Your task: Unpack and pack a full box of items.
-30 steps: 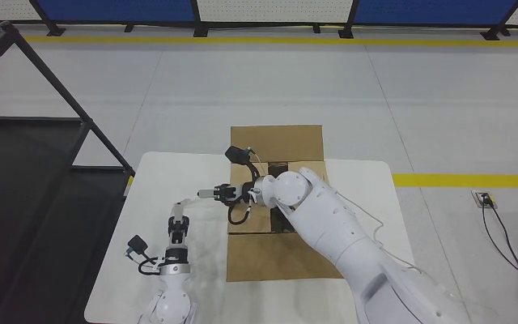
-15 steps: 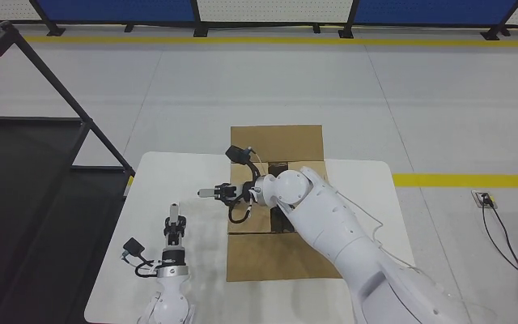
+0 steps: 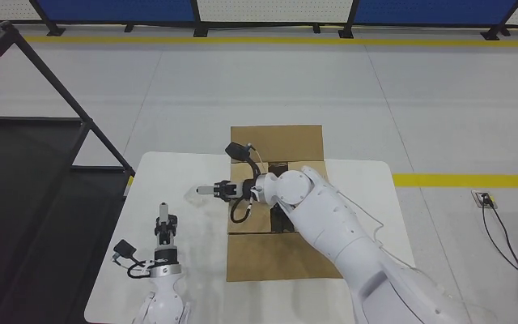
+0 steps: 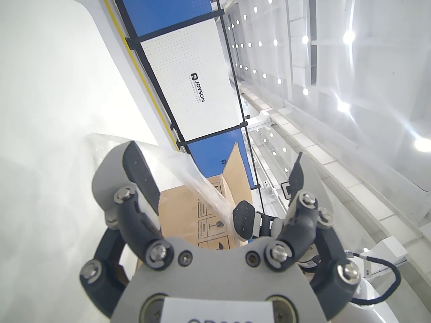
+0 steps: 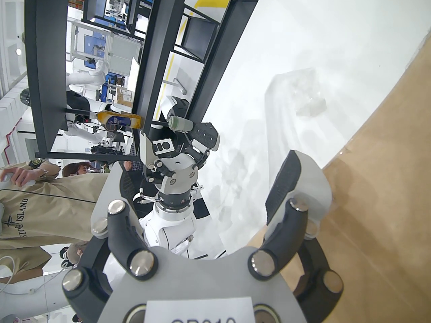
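An open cardboard box (image 3: 275, 142) stands in the middle of the white table (image 3: 174, 166), its flaps spread flat. A crumpled clear plastic bag (image 5: 296, 102) lies on the table beside the box's left flap (image 5: 370, 203). My right gripper (image 3: 204, 190) hangs open over the table just left of the box, with the bag ahead of it and nothing between its fingers (image 5: 289, 183). My left gripper (image 3: 163, 212) is open near the table's front left, tipped up toward the table's far end. The bag (image 4: 192, 173) lies just beyond its empty fingers (image 4: 141, 176).
A black metal rack (image 3: 48, 162) stands close against the table's left side, with a bottle (image 5: 118, 120) on a shelf. The right arm's elbow covers much of the box's inside. A yellow line (image 3: 453, 180) runs across the floor on the right.
My left gripper has drawn back to the left, away from the box and the right gripper. The right gripper has barely moved.
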`<state>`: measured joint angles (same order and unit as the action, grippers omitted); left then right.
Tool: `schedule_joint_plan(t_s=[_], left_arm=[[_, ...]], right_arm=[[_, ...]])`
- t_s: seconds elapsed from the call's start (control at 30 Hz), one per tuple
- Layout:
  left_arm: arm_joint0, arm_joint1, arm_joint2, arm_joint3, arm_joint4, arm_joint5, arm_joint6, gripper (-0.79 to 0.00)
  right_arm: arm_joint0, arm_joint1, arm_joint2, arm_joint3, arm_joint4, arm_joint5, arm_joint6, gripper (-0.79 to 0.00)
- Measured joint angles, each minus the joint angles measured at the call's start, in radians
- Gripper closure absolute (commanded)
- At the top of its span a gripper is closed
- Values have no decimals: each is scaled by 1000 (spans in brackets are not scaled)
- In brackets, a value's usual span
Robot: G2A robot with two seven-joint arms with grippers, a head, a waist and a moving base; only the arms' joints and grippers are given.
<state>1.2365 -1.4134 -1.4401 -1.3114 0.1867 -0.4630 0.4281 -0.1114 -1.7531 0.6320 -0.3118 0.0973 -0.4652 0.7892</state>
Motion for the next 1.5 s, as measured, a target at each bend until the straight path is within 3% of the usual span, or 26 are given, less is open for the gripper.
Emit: schedule_joint_plan(t_s=[0.6,0.87,0.93,1.27,1.5], left_arm=[[-4,-5,-13,8,4,6,-53,-785],[14,5,-24,-17,112,-88,-123,-785],[26,8,-29,-29,125,-118,-144,-785],[41,22,-59,-45,164,-148,-251,-785],[34,23,-59,-45,170,-128,-264,-785]], right_arm=[[-24,45,81,-53,14,-91,67,-785],[-48,121,166,-95,37,-305,199,-785],[-54,145,192,-103,39,-316,214,-785],[-125,274,305,-199,-79,-65,222,-785],[-199,316,333,-341,-118,121,317,-785]])
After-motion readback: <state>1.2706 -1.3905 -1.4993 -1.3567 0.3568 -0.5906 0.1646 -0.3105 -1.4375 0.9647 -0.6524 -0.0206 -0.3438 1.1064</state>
